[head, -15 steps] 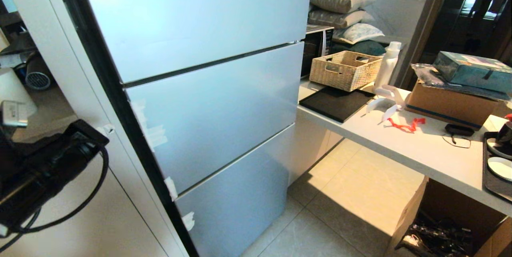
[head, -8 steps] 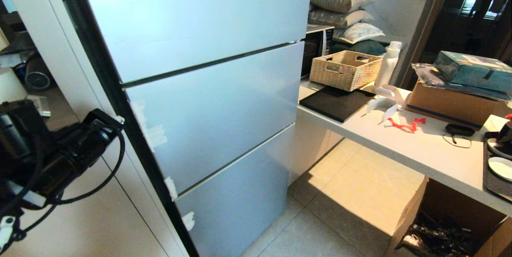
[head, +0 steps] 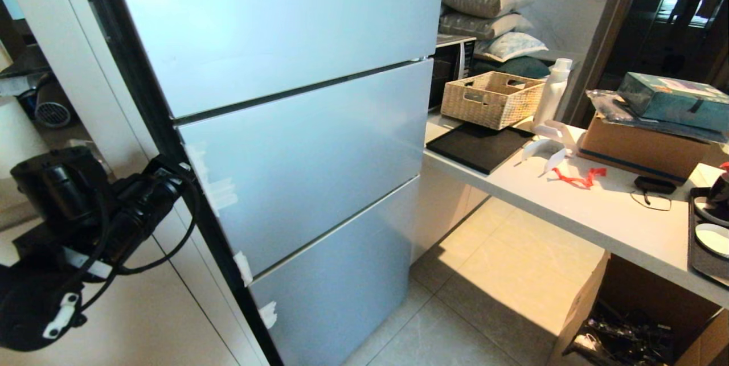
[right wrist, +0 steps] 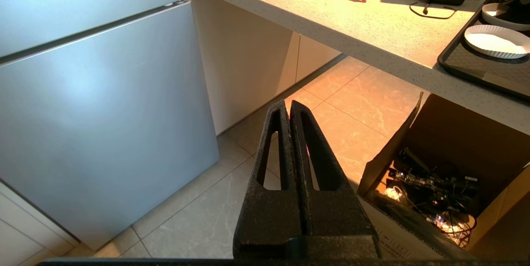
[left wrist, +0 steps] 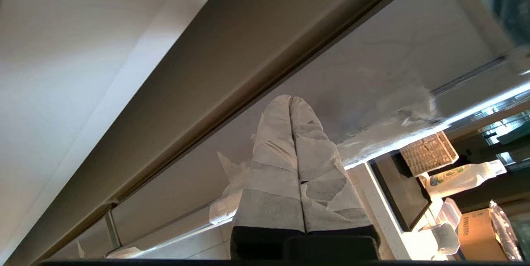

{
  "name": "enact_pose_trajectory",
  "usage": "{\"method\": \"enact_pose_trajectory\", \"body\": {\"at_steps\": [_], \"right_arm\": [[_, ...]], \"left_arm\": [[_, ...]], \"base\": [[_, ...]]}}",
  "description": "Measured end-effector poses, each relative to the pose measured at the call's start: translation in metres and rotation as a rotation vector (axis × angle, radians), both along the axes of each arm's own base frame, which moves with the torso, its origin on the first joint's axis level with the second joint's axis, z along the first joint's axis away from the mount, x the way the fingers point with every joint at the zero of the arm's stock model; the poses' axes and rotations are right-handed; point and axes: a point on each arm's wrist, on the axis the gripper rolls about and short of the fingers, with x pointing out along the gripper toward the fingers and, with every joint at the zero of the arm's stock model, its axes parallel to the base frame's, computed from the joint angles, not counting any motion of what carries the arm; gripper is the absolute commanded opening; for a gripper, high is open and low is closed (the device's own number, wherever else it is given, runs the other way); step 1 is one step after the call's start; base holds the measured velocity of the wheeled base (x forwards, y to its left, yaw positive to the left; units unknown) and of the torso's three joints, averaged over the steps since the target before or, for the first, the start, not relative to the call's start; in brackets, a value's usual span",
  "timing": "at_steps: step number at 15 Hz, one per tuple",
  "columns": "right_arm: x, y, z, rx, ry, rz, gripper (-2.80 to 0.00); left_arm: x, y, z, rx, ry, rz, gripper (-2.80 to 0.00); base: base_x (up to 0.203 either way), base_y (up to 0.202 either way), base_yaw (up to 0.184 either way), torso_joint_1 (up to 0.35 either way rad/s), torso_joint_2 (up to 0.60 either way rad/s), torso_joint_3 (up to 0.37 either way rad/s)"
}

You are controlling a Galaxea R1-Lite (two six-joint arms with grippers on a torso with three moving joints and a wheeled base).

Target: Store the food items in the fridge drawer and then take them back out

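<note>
— Left gripper (left wrist: 291, 99)?
— Raised beside the fridge (head: 296, 144), by the dark strip along its left edge. Tape-wrapped fingers (left wrist: 273, 150) pressed together, nothing between them, tips close to the middle door panel; touching or not, cannot tell. Black arm and looping cable at the left of the head view.

— Right gripper (right wrist: 289, 106)?
— Hanging low over the tiled floor (head: 490, 275), out of the head view. Black fingers (right wrist: 269, 200) closed flat against each other, empty. Pointing between the fridge's lowest panel and an open cardboard box (right wrist: 434, 183) full of cables under the counter.

— Fridge itself?
— All three pale blue panels shut flush. Scraps of white tape (head: 219, 192) stuck along the left edge.

— Fridge drawer? Food items?
— Neither visible in any view; presumably behind the closed panels or elsewhere, cannot tell.

— On the counter (head: 598, 212)?
— Woven basket (head: 491, 98) at the back, black mat (head: 477, 147) in front of it, white bottle (head: 552, 93) just beside the basket. Red ribbon scrap (head: 578, 178) lying near a white plastic piece (head: 549, 147). Brown carton (head: 641, 147) with a teal box (head: 672, 101) on top. Dark tray (right wrist: 476, 63) at the far right holding a white paper dish (right wrist: 495, 42).

— Behind?
— Stacked cushions (head: 484, 13) above a microwave (head: 453, 64).
</note>
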Motion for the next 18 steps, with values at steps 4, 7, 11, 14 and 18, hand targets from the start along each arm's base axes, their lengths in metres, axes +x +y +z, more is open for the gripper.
{"method": "enact_pose_trajectory", "body": {"at_steps": [4,7,11,14,18], "right_arm": [[0.000,0.000,0.000,-0.001,0.000,0.001,-2.80],[0.000,0.000,0.000,-0.001,0.000,0.000,-2.80],[0.000,0.000,0.000,-0.001,0.000,0.000,-2.80],[0.000,0.000,0.000,-0.001,0.000,0.000,-2.80],[0.000,0.000,0.000,0.000,0.000,0.000,-2.80]], "left_arm": [[0.002,-0.007,-0.003,-0.003,0.009,-0.024,-2.80],[0.003,-0.012,-0.003,-0.018,0.007,-0.036,-2.80],[0.001,-0.013,-0.004,-0.020,0.011,-0.044,-2.80],[-0.004,-0.013,-0.004,-0.026,0.014,-0.054,-2.80],[-0.018,-0.014,-0.004,-0.028,0.018,-0.078,-2.80]], "base": [[0.000,0.000,0.000,0.000,0.00,0.000],[0.000,0.000,0.000,0.000,0.00,0.000],[0.000,0.000,0.000,0.000,0.00,0.000],[0.000,0.000,0.000,0.000,0.00,0.000],[0.000,0.000,0.000,0.000,0.00,0.000]]}}
